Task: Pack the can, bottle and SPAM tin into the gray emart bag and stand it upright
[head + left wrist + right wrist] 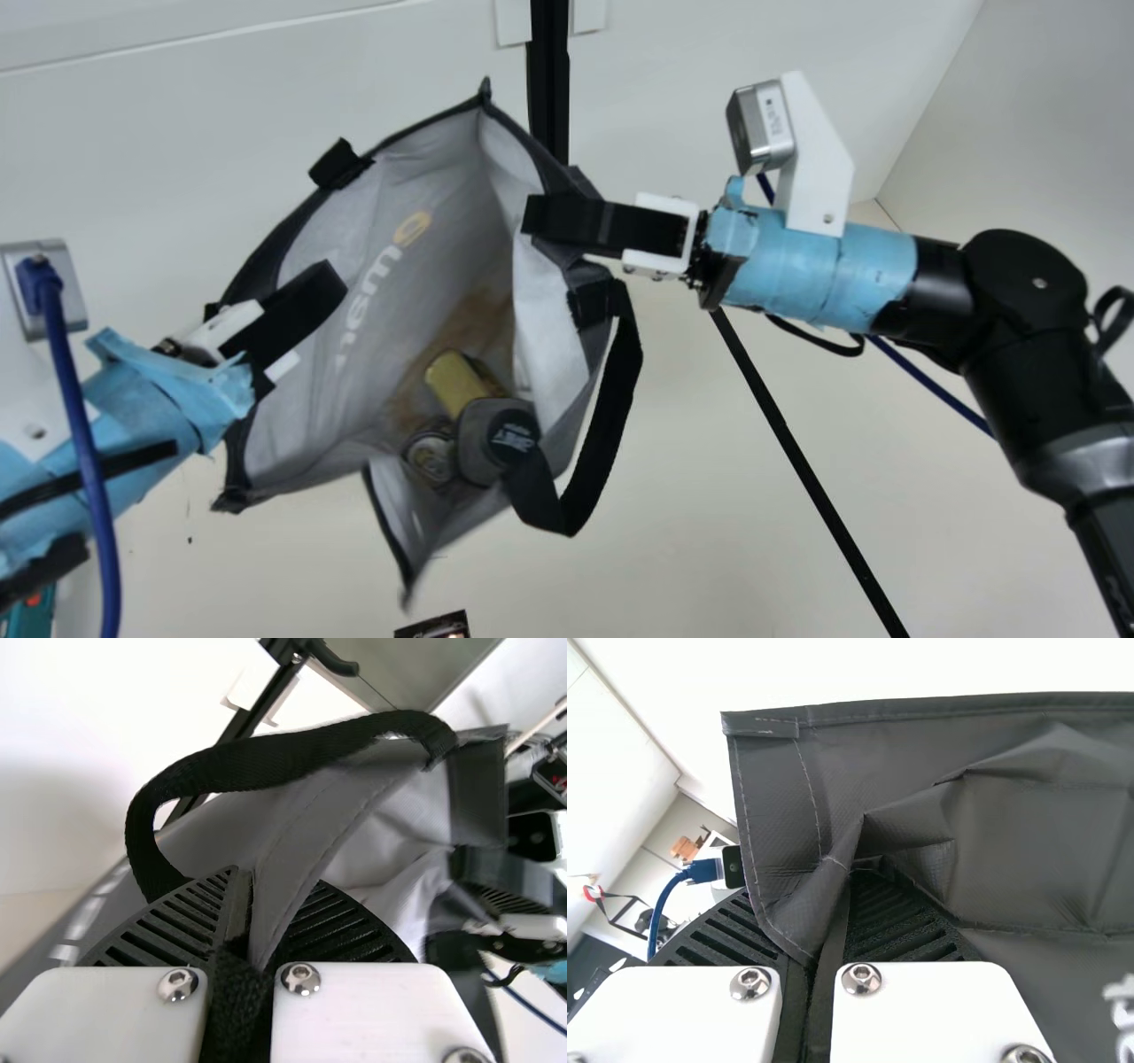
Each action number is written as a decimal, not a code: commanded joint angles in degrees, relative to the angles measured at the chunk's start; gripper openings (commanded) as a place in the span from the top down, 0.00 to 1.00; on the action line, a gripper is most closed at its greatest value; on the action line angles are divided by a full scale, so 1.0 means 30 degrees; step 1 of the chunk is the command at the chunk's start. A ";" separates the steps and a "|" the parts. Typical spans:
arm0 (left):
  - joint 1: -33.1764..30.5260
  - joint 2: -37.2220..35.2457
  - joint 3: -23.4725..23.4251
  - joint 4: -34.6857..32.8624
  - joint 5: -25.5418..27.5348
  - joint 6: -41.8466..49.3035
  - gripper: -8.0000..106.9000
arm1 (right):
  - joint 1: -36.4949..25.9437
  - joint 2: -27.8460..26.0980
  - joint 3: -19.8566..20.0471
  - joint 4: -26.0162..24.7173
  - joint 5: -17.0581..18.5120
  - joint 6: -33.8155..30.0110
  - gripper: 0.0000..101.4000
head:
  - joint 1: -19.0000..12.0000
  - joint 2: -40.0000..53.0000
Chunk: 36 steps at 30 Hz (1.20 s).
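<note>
Jaws of the left gripper [332,282], left of centre in the main view, are closed on the edge of the gray emart bag [381,221]; those of the right gripper [530,215], just above the frame's centre, pinch the opposite edge. The left wrist view gives the detail the main one hides: a stitched gray hem and black webbing caught between the ribbed pads, and a black handle [266,762] arching across the upper middle. The right wrist view shows a folded dark corner nipped in the jaws, with pale lettering [1123,1014] at the lower right edge.

Only the main view looks down inside. The bag hangs tilted, mouth open, and low in it, just below the frame's centre, a yellow container [454,381], a can [432,456] showing its round end, and a gray bottle [483,443] with a dark cap sit close together. Whether the yellow one is the SPAM tin I can't tell. Outside the bag, a second handle loop [627,354] droops to the right, and a dark object [434,627] pokes in at the bottom edge
</note>
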 commanded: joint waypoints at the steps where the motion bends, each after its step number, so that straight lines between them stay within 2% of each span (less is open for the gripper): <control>1: 0.0111 -0.0086 -0.0457 0.0456 0.0947 -0.0404 1.00 | -0.0214 -0.0438 -0.0017 -0.0161 -0.0086 0.0282 1.00 | -0.0433 -0.0016; 9: 0.0970 -0.0524 -0.2071 0.0944 0.4157 -0.0864 1.00 | -0.1262 -0.2242 -0.0059 -0.0805 -0.0086 0.1441 1.00 | -0.0433 -0.0016; 19: 0.2564 -0.1205 -0.3223 0.0445 0.8425 -0.0658 1.00 | -0.2241 -0.4734 -0.0171 -0.2705 -0.0086 0.2681 1.00 | -0.0433 -0.0016; 33: 0.4079 -0.3162 -0.2514 -0.0205 1.2976 -0.0991 1.00 | -0.2426 -0.8492 0.0749 -0.5353 -0.0086 0.4682 1.00 | -0.0433 -0.0016; 36: 0.3541 -0.3493 -0.2067 0.0129 1.3075 -0.1243 1.00 | -0.2280 -0.9121 0.0861 -0.6319 -0.0086 0.5263 1.00 | -0.0433 -0.0016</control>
